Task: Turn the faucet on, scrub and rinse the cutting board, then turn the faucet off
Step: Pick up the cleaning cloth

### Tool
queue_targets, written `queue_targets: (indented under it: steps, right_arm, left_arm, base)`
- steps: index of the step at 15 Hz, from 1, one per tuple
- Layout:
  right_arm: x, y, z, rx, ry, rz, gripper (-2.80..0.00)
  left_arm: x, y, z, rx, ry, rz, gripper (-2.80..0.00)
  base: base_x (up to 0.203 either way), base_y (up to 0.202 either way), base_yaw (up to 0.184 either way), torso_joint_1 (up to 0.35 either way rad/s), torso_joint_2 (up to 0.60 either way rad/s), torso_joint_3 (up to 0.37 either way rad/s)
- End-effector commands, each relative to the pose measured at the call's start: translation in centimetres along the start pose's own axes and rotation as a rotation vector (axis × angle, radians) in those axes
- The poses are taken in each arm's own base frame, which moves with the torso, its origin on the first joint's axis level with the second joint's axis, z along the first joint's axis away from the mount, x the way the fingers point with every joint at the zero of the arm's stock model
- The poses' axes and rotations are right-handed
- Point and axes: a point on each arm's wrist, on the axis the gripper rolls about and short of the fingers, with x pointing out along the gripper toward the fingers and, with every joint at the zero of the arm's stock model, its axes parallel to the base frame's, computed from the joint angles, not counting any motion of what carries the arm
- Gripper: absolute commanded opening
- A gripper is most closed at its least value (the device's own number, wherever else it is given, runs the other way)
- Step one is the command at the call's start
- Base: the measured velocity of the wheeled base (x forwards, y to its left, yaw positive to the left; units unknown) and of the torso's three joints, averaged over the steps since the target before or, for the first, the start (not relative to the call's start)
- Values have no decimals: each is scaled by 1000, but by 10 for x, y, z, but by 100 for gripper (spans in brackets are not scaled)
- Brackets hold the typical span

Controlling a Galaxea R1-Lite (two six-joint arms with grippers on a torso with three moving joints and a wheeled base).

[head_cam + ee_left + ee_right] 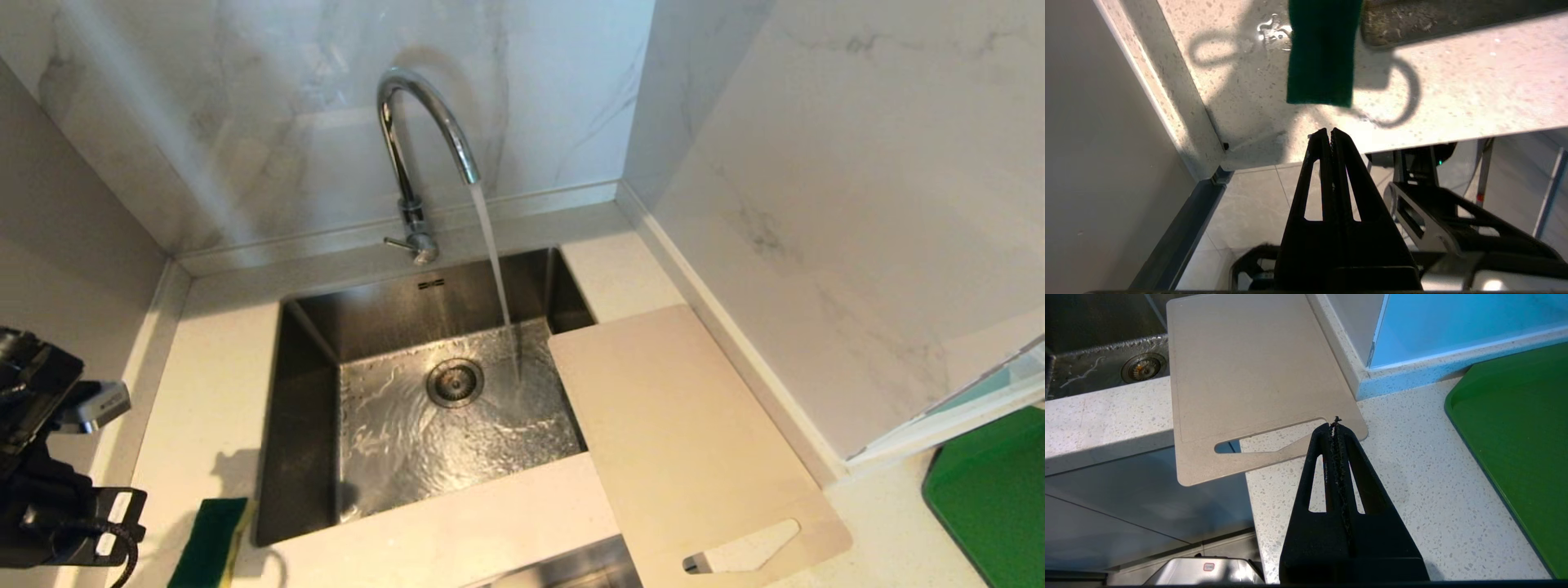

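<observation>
The chrome faucet point(416, 139) stands behind the sink point(306, 392), its thin lever point(398, 242) sticking out to the left, and water streams from the spout onto the sink floor. The pale beige cutting board point(686, 433) lies flat to the right of the sink, overlapping the sink's right edge, with the left end of its handle slot past the counter's front edge. My left gripper point(1329, 131) is shut and empty, hanging over the counter's front edge just short of a green sponge point(1321, 53). My right gripper point(1335, 426) is shut and empty, hovering over the counter beside the handle end of the cutting board point(1249, 367).
The green-and-yellow sponge point(211, 543) lies on the counter left of the sink. My left arm point(41, 457) is at the far left edge. A bright green mat point(992, 490) sits at the far right. Marble walls close in behind and on the right.
</observation>
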Motion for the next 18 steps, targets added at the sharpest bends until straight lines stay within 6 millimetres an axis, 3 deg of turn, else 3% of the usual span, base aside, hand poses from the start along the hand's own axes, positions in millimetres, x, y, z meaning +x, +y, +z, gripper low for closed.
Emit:
queue_targets:
  steps: [1,2,3,6,18]
  right_arm:
    - [0,0,0,0,0,1,-280]
    - [0,0,0,0,0,1,-280]
    - [0,0,0,0,-1,1,-280]
    - [0,0,0,0,0,1,-280]
    - [0,0,0,0,-1,1,-280]
  left_arm:
    - [18,8,-13,-24,-7,26,-280]
    - [26,9,-16,-19,-6,33,-280]
    - [33,9,-19,-16,-7,36,0]
    - [53,7,-12,-28,-11,48,0]
    - [103,-5,-1,-11,21,49,0]
  base:
    - [0,0,0,0,0,0]
    - [0,0,0,0,0,0]
    - [0,0,0,0,0,0]
    - [0,0,0,0,0,0]
    - [0,0,0,0,0,0]
